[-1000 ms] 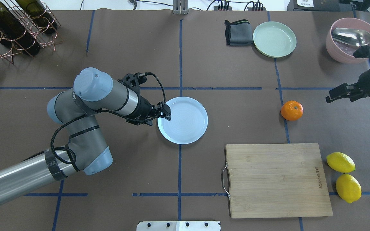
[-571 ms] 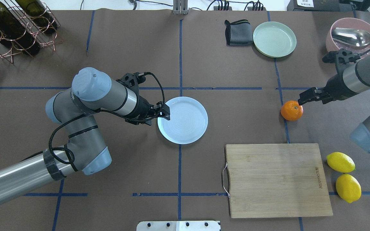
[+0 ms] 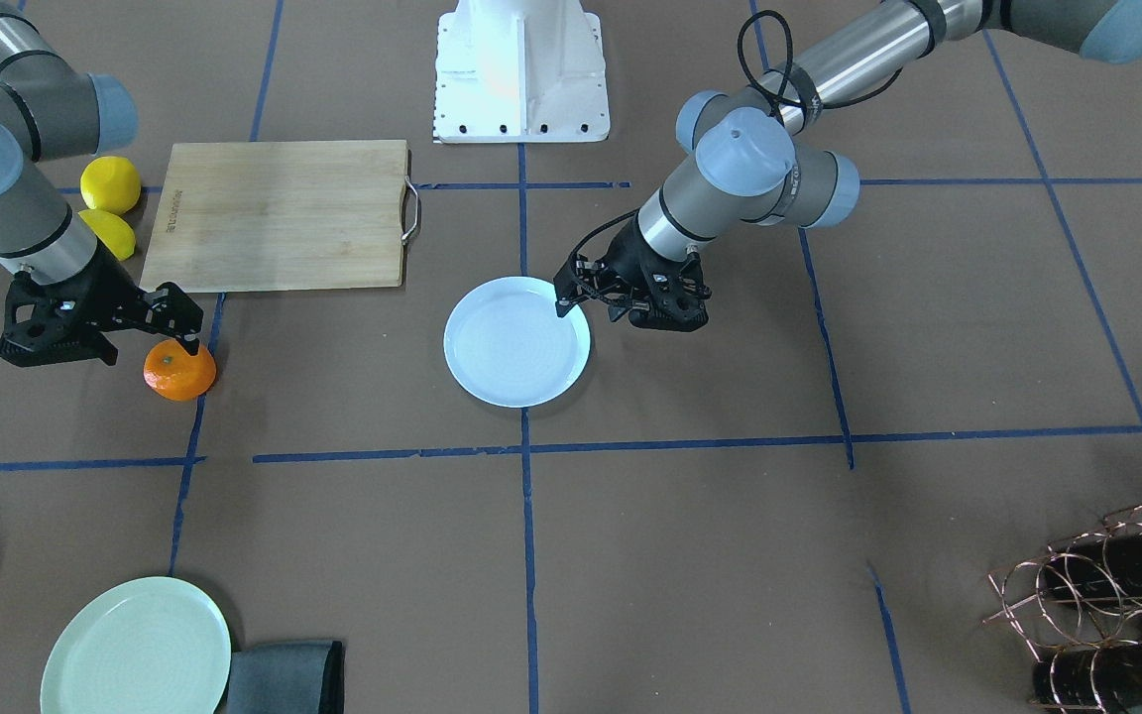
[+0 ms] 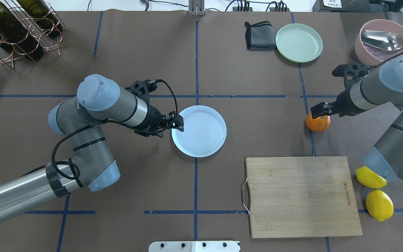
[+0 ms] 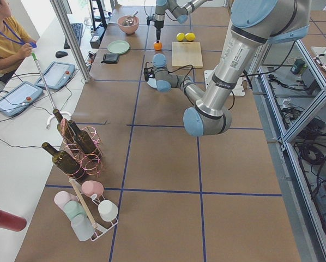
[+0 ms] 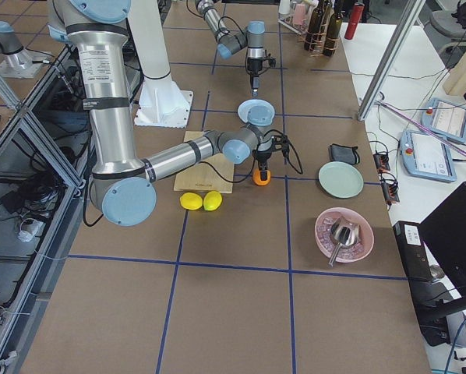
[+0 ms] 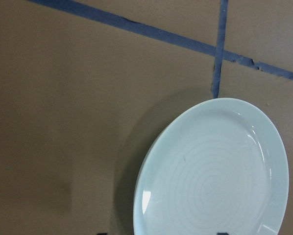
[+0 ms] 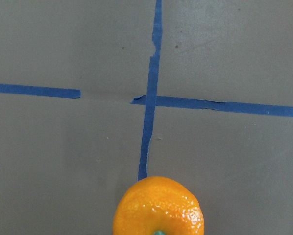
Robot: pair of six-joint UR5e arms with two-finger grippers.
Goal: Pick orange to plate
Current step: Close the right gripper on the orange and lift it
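The orange [image 4: 317, 123] lies on the brown table cover by a blue tape line, right of centre, and it fills the bottom of the right wrist view [image 8: 158, 208]. My right gripper [image 4: 319, 111] hangs just over its top, fingers apart and closed on nothing; the front view shows the same gripper [image 3: 182, 329] above the orange [image 3: 179, 374]. The bluish-white plate [image 4: 201, 134] sits empty at mid-table. My left gripper [image 4: 178, 124] hovers open at the plate's left rim, and the left wrist view shows the plate [image 7: 215, 171] with only the finger ends at its lower edge.
A wooden cutting board [image 4: 301, 196] lies near the front right, with two lemons [image 4: 379, 204] beside it. At the back right are a pale green plate [image 4: 298, 42], a dark folded cloth [image 4: 257, 35] and a pink bowl [image 4: 362, 52] holding a metal spoon. A bottle rack [image 4: 16, 31] stands back left.
My right arm swung in from the right edge and brought its gripper leftward to just above the orange. The left arm shifted only slightly to the left at the plate's rim.
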